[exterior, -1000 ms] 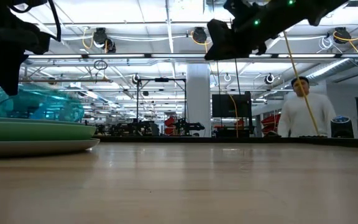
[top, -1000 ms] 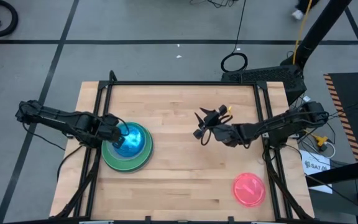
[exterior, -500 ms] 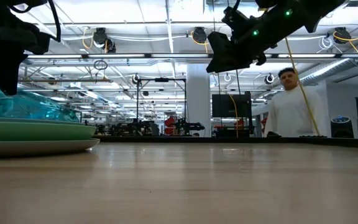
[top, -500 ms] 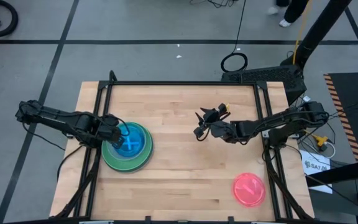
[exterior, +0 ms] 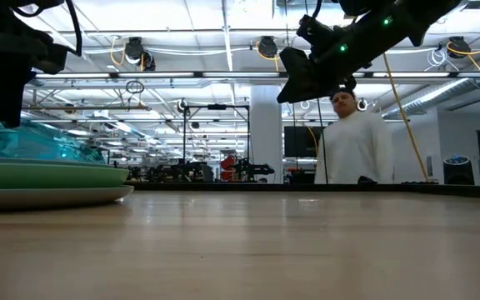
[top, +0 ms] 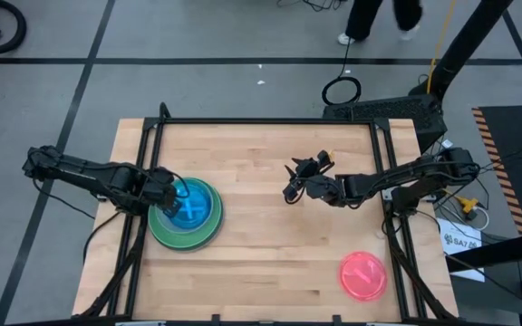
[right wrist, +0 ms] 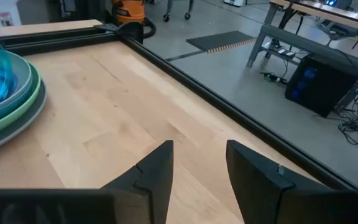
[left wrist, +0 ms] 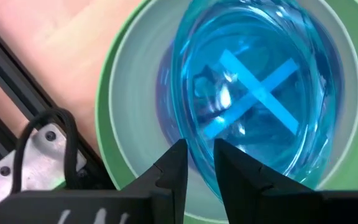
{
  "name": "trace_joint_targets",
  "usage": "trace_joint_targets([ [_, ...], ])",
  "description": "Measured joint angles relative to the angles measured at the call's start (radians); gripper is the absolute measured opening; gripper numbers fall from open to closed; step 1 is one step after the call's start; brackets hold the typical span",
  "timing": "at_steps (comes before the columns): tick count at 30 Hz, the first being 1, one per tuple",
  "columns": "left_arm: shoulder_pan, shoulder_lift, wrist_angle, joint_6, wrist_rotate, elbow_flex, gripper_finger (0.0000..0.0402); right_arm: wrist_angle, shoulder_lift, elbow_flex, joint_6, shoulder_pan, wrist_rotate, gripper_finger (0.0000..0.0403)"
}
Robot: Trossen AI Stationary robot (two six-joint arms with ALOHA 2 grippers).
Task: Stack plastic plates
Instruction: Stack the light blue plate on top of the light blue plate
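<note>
You are looking down on a wooden table (top: 270, 181) framed by dark rails. Take the stack of plates as your landmark: it sits near the table's left edge, about midway along it. At its bottom lies the grey plate (top: 208, 239), showing only as a thin rim. The green plate (top: 159, 230) rests on that, with a paler green plate (left wrist: 135, 180) nested inside it. On top sits a translucent cyan bowl (top: 191, 205), with a lighter cross showing across its middle; any plates beneath it cannot be told apart. Your left arm reaches in from the table's left side, and the left gripper (top: 172, 190) is at the stack's left edge. In the left wrist view its fingers (left wrist: 173, 171) stand a narrow gap apart with the cyan bowl's rim running into that gap; you cannot tell whether they pinch it. Your right arm comes in from the right side, and the right gripper (top: 290, 181) hangs above bare wood well to the right of the stack, raised off the table in the low view, fingers parted around nothing. A pink plate (top: 362, 274) lies alone far from the stack, near the table's front right corner. Beyond the table, a person (exterior: 352, 142) in a white top stands in the room.
</note>
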Motion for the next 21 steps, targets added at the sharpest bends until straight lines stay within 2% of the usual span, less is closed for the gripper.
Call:
trace_joint_targets([
  [21, 0.000, 0.000, 0.010, -0.007, 0.026, 0.000, 0.0084, -0.013, 0.000, 0.000, 0.003, 0.000, 0.000, 0.0144],
])
